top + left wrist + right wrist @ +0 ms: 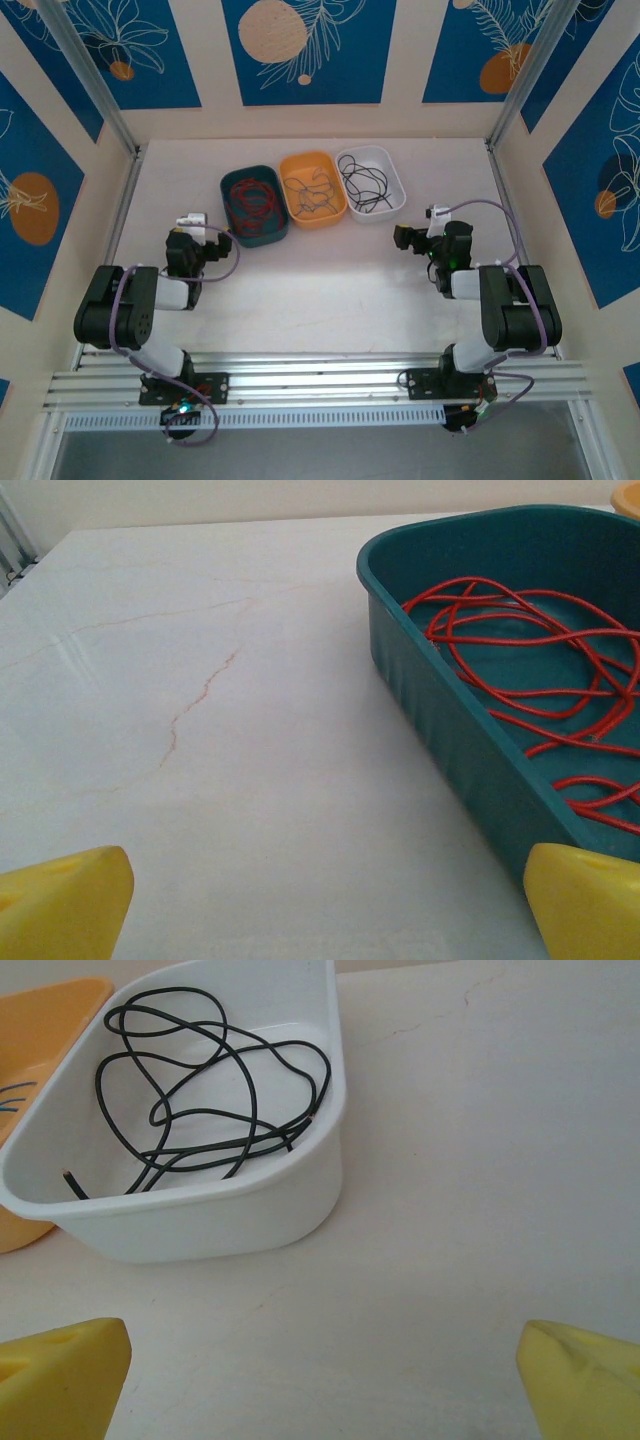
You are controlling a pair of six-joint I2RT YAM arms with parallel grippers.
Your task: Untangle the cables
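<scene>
1. The table (200,730) is a pale, smooth slab with faint reddish veins (it looks like marble with a matte finish).
2. Three plastic bins with rounded corners sit in a row at the far middle. The teal bin (254,205), orange bin (313,188) and white bin (371,180) stand just beside one another. The teal wall looks lightly ribbed in my left wrist view.
3. All the cables lie inside the bins.
   - The red cables (530,670) are glossy and thin, in loose overlapping loops on the teal floor.
   - The dark wires (312,190) curl in the orange bin, too fine for me to sort by colour.
   - The black cable (210,1090) makes a few round loops in the white bin, with one cut end near the front wall.
4. The left gripper (218,243) is spread wide and holds nothing, with its blunt yellow pads (60,905) at the bottom corners of its view. The teal bin sits ahead and to its right. The red cables are inside, clear of the fingers.
5. The right gripper (403,238) is also spread wide and empty over bare table. The white bin stands ahead and to its left. The black cable is inside, apart from the pads.
</scene>
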